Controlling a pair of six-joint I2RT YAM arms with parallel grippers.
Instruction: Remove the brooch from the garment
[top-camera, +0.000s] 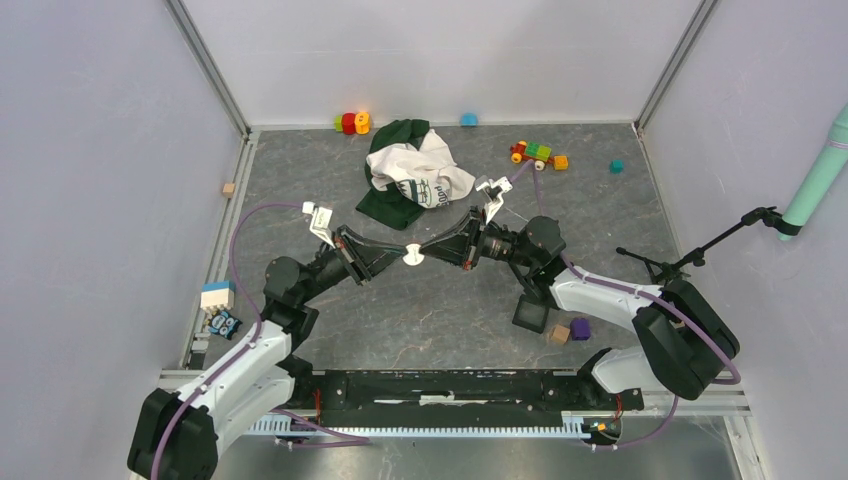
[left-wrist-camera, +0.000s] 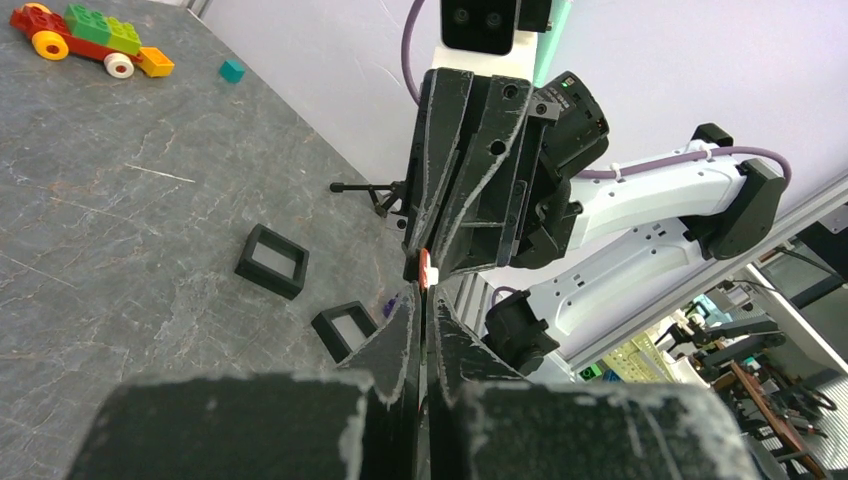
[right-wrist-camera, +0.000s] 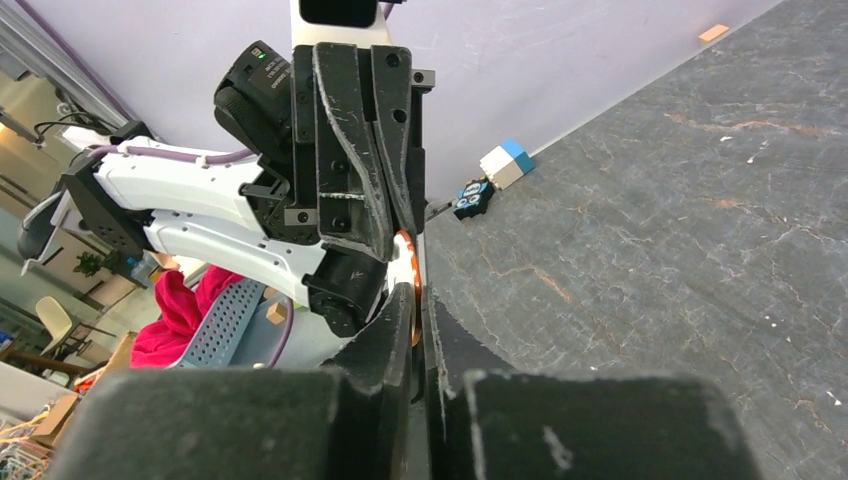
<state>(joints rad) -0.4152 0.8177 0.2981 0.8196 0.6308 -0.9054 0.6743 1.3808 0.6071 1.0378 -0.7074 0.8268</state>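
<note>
A grey stone-patterned table (top-camera: 440, 320) fills the floor of a walled cell. Near its far edge lies the garment (top-camera: 415, 170), a crumpled heap of dark green and cream cloth with printed lettering showing. Two dark arms reach inward from the near edge, well apart from the heap, and meet tip to tip above the middle of the table. The left gripper (top-camera: 401, 256) has its fingers drawn in to a thin slit, and the right gripper (top-camera: 426, 252) is pinched just as narrowly. Both clamp the brooch (top-camera: 413, 257), a tiny disc, pale from above and orange-rimmed in the right wrist view. It hangs between their tips, off the garment and above bare table.
</note>
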